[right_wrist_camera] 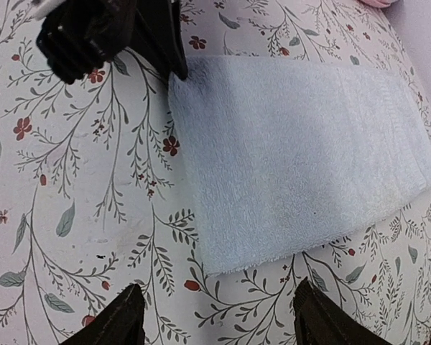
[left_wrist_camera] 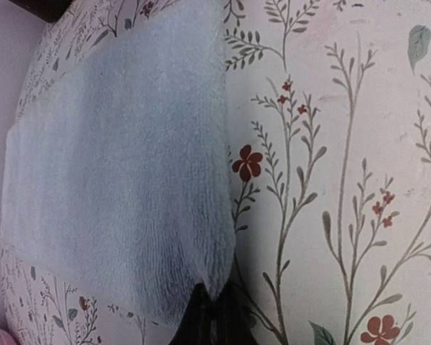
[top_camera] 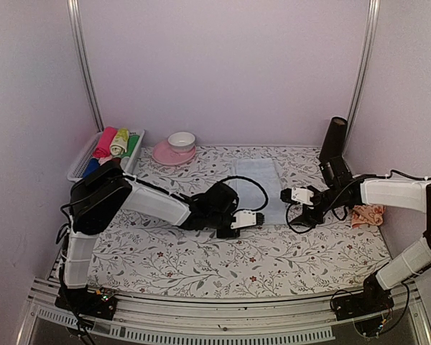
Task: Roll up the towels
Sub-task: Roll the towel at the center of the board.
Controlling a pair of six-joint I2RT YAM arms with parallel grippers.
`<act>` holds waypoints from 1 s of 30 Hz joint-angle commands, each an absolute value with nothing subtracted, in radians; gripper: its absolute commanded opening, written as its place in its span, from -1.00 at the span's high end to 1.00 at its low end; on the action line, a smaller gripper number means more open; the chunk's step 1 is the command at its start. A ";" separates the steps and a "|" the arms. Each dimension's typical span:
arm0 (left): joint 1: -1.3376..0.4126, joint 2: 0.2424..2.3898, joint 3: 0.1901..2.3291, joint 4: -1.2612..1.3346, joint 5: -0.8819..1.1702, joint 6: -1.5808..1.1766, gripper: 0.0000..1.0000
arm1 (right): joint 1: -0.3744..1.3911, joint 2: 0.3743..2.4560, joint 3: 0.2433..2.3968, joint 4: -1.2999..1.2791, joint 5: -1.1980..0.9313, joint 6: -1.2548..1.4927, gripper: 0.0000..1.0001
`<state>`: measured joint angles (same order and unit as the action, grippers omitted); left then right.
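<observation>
A pale blue towel (top_camera: 258,188) lies flat on the floral sheet in the middle of the table. My left gripper (top_camera: 235,224) is at the towel's near left corner. In the left wrist view its dark fingers (left_wrist_camera: 214,320) are shut, pinching that corner of the blue towel (left_wrist_camera: 122,165). My right gripper (top_camera: 298,214) hangs at the near right corner, open, with nothing between its fingers. In the right wrist view the right gripper (right_wrist_camera: 215,320) stands just short of the towel's (right_wrist_camera: 302,151) edge, and the left gripper (right_wrist_camera: 108,32) shows at the far corner. The peach-orange towel (top_camera: 367,214) lies crumpled at the far right.
A white basket (top_camera: 82,164) holding several rolled coloured cloths stands at the back left. A pink plate (top_camera: 161,154) with a white bowl (top_camera: 181,139) on it sits beside it. Walls close in the back and both sides.
</observation>
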<state>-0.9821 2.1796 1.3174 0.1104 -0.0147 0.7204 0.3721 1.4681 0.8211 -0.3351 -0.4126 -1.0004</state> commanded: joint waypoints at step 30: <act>-0.941 2.044 1.203 0.053 0.282 0.379 1.00 | 0.498 1.563 0.653 -0.069 -0.362 -1.149 0.10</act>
<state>-0.9585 2.0689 1.2175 0.0380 0.2474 0.3988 0.4911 1.5539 0.6464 -0.0818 -0.3866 -1.1671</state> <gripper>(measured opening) 0.008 0.510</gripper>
